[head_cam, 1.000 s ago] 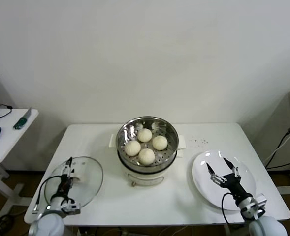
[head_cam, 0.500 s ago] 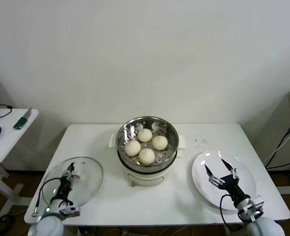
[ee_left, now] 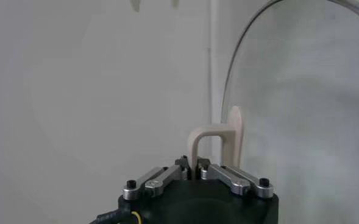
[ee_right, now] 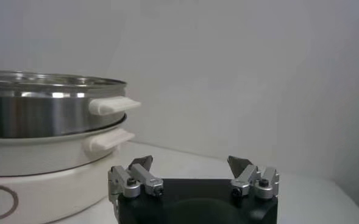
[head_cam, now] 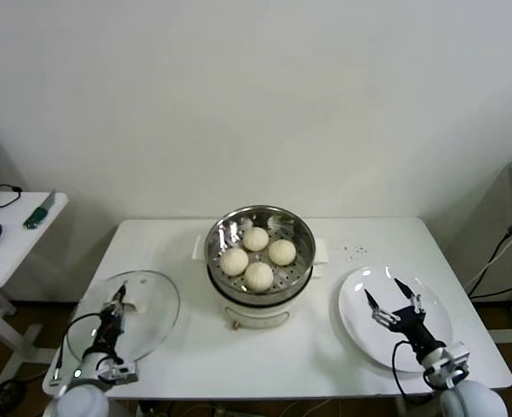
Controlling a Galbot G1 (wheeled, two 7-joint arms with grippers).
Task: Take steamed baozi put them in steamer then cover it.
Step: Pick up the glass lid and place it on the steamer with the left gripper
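Observation:
Several cream-white baozi (head_cam: 258,275) lie in the shiny steamer (head_cam: 223,235) on its white pot base at the table's middle. The clear glass cover (head_cam: 147,304) is at the table's left, tilted and partly lifted. My left gripper (head_cam: 117,304) is shut on the cover's white bar handle (ee_left: 219,137); the left wrist view shows the jaws (ee_left: 193,164) pinching the handle's post beside the glass (ee_left: 301,109). My right gripper (head_cam: 393,297) is open and empty over the white plate (head_cam: 360,326). The right wrist view shows its fingers spread (ee_right: 191,163), with the steamer (ee_right: 45,112) off to one side.
The white plate holds nothing and lies at the table's right front. A white side table (head_cam: 12,239) with small items stands at the far left. The steamer's small side handles (ee_right: 113,105) stick out toward the right arm. A cable hangs at the far right.
The left gripper has risen slightly with the cover's handle in it, and the cover has tipped up off the table. The right gripper has barely moved.

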